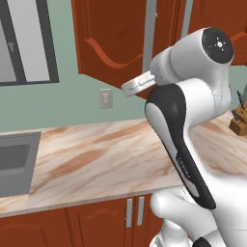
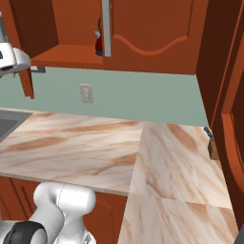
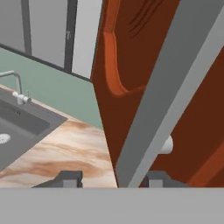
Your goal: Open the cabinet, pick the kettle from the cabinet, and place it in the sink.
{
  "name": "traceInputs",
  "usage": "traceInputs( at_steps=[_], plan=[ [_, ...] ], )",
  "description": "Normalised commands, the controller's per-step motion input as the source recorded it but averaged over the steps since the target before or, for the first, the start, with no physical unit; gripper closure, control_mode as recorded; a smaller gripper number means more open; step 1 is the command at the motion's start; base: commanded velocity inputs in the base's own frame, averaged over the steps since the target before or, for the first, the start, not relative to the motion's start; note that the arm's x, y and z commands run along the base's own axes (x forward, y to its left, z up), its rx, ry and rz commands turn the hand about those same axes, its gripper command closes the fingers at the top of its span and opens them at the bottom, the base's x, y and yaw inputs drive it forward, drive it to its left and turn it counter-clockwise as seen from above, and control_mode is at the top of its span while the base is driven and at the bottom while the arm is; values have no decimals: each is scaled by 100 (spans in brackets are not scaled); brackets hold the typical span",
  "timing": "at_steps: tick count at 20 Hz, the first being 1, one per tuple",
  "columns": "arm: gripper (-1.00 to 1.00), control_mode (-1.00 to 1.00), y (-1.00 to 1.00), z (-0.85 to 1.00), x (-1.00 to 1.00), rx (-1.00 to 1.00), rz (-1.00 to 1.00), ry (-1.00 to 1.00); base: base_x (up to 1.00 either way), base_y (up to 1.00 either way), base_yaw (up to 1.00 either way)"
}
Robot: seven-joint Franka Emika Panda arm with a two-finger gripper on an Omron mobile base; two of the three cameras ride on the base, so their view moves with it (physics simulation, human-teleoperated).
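**Reaching up at the cabinet handle, kettle tucked way back on the shelf**

Looking along the gripper [image 3: 114, 179], its two dark fingertips [image 3: 68, 178] stand apart with the long silver handle [image 3: 175, 92] of the cabinet door [image 3: 127, 61] running up right between them. Can't honestly tell whether the tips are pressing on the bar or just sitting either side of it, so I'd call it straddling the handle, jaws apart, not clamped on anything I can confirm.

From the right base camera the cabinet [image 2: 157, 38] has its left door swung out, so the inside shelf is showing. The kettle [image 2: 99, 44] is on that shelf, back at the right end of the opening, mostly hidden behind the edge of the other door and its silver bar. All you get is a sliver of dark red, so no details on how it's sitting.

The sink [image 3: 22, 127] is off at the left end of the worktop [image 1: 106, 154], a dark grey basin sunk into the marbled tan top, with a thin silver faucet [image 3: 15, 85] at its back edge. In the left base camera just its corner pokes in at the left side.

Other bits: a wall outlet [image 2: 86, 93] on the green wall below the cabinet, a window [image 1: 24, 43] above the sink end, and a knife block [image 1: 239, 123] near the right end of the worktop. Low cabinets [image 1: 96, 222] with short handles run along under the front edge.
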Motion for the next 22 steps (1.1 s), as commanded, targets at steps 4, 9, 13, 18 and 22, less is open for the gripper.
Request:
traceInputs(
  at_steps=[4, 9, 13, 18, 22],
  plan=[
    [-100, -100, 0, -20, -39, 7, -2, 0, 0, 0, 0],
    [-100, -100, -13, -11, -41, 25, 0, 0, 0, 0, 0],
    [-100, -100, -25, -7, -44, 33, 0, 0, 0, 0, 0],
    [-100, -100, -20, -7, -32, 13, -12, 0, 0, 0, 0],
    [-100, -100, -26, 1, -10, 8, -28, 4, 0, 0, 0]
  ],
)
